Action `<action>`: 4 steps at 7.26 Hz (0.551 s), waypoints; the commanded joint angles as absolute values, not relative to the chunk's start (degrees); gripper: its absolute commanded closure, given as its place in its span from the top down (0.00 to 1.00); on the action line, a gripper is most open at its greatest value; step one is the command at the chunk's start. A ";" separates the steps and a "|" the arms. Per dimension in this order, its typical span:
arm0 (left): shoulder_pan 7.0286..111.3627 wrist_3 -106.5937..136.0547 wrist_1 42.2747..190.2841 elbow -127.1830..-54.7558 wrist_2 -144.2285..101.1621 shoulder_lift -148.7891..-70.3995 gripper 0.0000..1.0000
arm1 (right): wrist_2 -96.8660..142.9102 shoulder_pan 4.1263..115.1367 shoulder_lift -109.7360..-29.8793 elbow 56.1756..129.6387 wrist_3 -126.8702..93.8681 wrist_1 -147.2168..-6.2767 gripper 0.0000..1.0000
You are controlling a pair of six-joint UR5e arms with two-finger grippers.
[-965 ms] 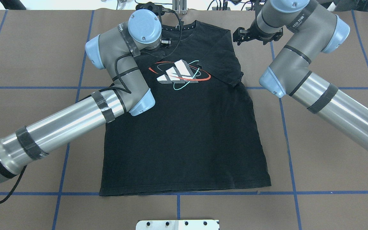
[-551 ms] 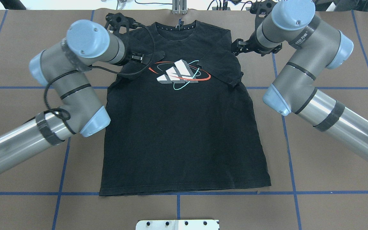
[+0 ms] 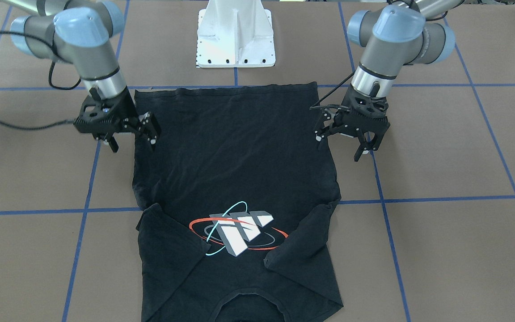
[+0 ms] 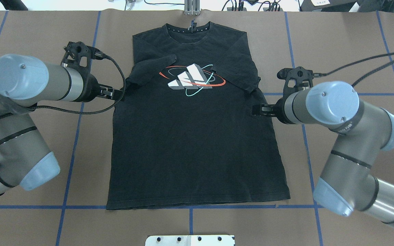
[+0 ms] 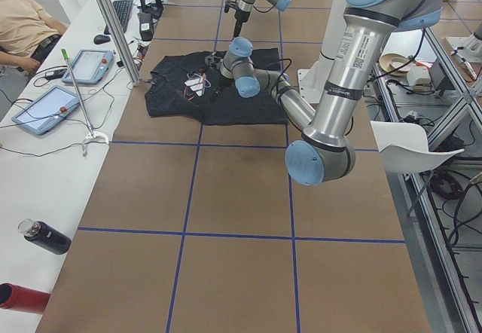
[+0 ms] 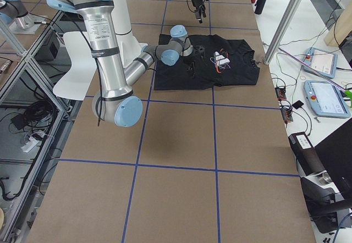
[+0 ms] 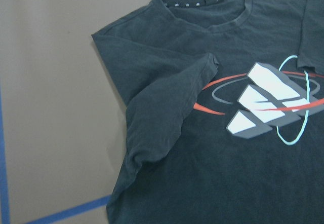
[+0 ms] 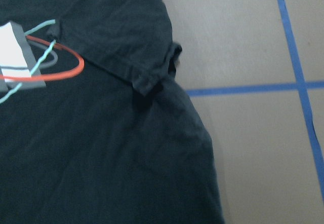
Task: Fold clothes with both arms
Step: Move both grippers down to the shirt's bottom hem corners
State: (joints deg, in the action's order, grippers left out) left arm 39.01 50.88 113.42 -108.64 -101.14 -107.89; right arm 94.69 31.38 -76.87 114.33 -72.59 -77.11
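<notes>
The black T-shirt (image 4: 197,147) lies flat, face up, collar at the far edge. Both short sleeves are folded in over the chest, the left sleeve (image 4: 149,70) and the right sleeve (image 4: 241,71), beside the grey-white print (image 4: 192,79). My left gripper (image 4: 111,93) hovers open and empty at the shirt's left side edge, below the sleeve. My right gripper (image 4: 259,110) hovers open and empty at the right side edge. In the front-facing view the left gripper (image 3: 340,146) and the right gripper (image 3: 133,142) both show spread fingers over the shirt's side edges.
The white pedestal base (image 3: 235,36) stands at the near table edge behind the hem. Blue tape lines (image 4: 67,171) grid the brown table. A side bench with tablets (image 5: 45,111) and a seated person (image 5: 22,24) lies beyond the collar end.
Both grippers have moved from the shirt's shoulders back toward me to its side edges. The left arm has swung off the shirt to the left, uncovering the folded left sleeve.
</notes>
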 commanded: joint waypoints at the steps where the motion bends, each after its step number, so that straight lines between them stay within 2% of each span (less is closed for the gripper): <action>1: 31.15 59.63 115.21 -115.81 -100.37 -99.87 1.00 | 87.22 19.56 -89.24 126.34 -80.30 -77.34 1.00; 2: 25.20 65.16 117.23 -117.67 -96.11 -96.10 1.00 | 83.45 15.16 -91.99 127.78 -83.29 -77.34 1.00; 4: 14.64 76.32 121.02 -117.69 -88.89 -91.07 1.00 | 82.88 13.89 -94.12 129.99 -83.67 -77.34 1.00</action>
State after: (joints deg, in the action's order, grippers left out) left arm 21.05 69.61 119.14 -117.29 -92.98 -94.14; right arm 83.74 15.18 -92.54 128.64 -83.01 -77.38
